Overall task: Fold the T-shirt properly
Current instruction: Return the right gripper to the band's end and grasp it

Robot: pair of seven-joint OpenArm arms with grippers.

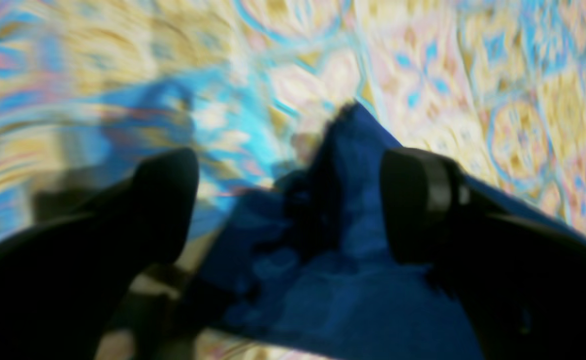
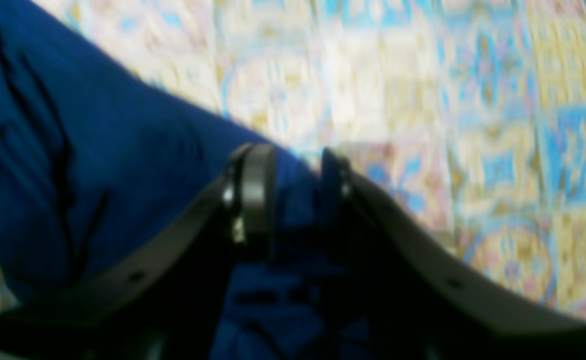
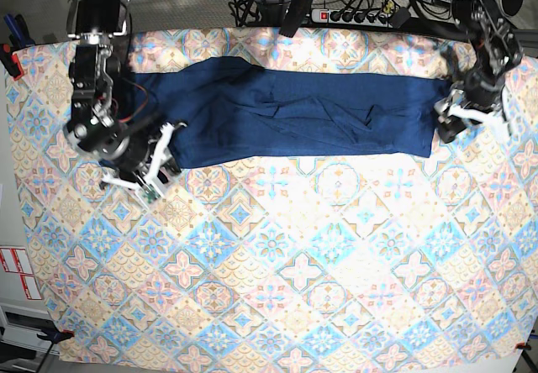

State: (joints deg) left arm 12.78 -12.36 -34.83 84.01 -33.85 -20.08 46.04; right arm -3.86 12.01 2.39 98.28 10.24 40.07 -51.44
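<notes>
Where two grippers flank it, one T-shirt lies.

Robotics lab bench. Evidence: two mounted arms and over a table under a patterned cloth; power strip with tangled cables behind; clamps at the edges.

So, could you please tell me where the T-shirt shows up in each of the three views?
Left wrist: T-shirt lower centre, between the left gripper's fingers.
Right wrist: T-shirt fills the left, running under the right gripper.
Base: T-shirt long band across the top.
Shared landmark: patterned tablecloth.
</notes>
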